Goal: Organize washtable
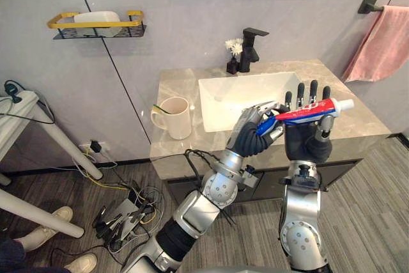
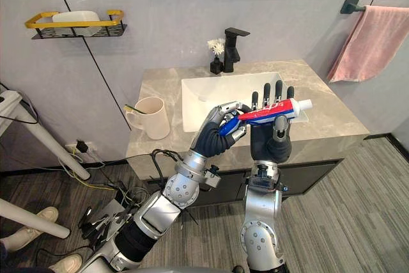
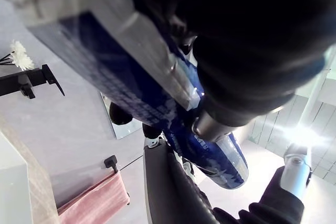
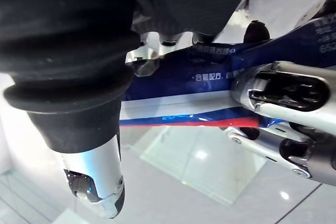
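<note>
Passing the toothpaste tube from one hand to the other looks to us like the step in hand, and we judge it needs a firm take before any release. The tube is held roughly level in the air over the front of the countertop, between our two hands, with its white cap pointing to our right.

Our left hand is curled round the blue tail end. Our right hand stands palm toward us, fingers straight and spread behind the red-and-white part, thumb up against the tube's lower edge. We cannot tell whether that thumb truly pinches.

We would close the right hand round the stiffer shoulder near the cap, not the soft middle, which would likely squash and slip. Only then would we loosen the left. The cream mug, standing on the counter left of the sink, seems a likely home for the tube.

The tube is a glossy, flattened laminate. The counter is polished beige marble, and the basin is smooth, white and rectangular. The mug is matte and rounded, with a looped handle.
</note>
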Available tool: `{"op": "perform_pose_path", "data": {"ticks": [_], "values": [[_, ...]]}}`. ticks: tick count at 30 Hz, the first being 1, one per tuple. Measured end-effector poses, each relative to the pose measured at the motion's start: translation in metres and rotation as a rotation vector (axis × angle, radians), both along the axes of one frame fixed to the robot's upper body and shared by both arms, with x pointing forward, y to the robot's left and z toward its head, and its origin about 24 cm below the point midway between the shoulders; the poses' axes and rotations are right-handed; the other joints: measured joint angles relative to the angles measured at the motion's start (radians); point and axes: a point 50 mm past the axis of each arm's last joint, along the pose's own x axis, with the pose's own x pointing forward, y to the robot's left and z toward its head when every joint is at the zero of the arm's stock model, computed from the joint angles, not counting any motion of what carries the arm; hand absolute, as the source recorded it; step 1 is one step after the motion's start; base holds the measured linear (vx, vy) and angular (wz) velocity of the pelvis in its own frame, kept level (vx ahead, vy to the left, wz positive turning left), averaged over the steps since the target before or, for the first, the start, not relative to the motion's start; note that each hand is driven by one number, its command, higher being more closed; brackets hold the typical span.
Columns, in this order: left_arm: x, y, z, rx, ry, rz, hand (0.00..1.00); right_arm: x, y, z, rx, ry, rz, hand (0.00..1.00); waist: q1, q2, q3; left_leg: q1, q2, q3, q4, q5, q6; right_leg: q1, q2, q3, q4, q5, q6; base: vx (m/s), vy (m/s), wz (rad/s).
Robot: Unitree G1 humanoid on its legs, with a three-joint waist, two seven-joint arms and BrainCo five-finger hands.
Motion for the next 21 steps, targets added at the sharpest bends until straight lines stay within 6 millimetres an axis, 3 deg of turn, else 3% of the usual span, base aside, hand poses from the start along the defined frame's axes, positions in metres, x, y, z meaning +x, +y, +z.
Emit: {"op": "perform_pose_path", "data": {"ticks": [13,14,21], "values": [[0.001,0.0,-0.004,0.007,0.004,-0.034,1.0,0.003,-0.002,0.009,-0.056,-0.041,-0.039,1.0,0.001,-0.007,0.0,0.008,0.0,0.013,-0.007,0.0,0.0,-0.001,0.0,0.011,0.0,0.001,0.001,0.0,0.001,-0.02],[0.001,0.0,-0.004,0.007,0.004,-0.034,0.0,0.003,-0.002,0.01,-0.059,-0.042,-0.041,1.0,0.001,-0.007,0.0,0.008,0.0,0.013,-0.007,0.0,0.0,-0.001,0.0,0.011,0.0,0.001,0.001,0.0,0.0,0.0],[0.002,0.002,-0.006,-0.014,0.034,-0.042,0.0,0.005,-0.002,0.019,-0.125,-0.068,-0.091,1.0,0.001,-0.007,0.0,0.007,0.0,0.011,-0.007,0.0,0.0,-0.001,0.0,0.009,0.0,0.001,0.002,0.0,0.0,0.0]]}}
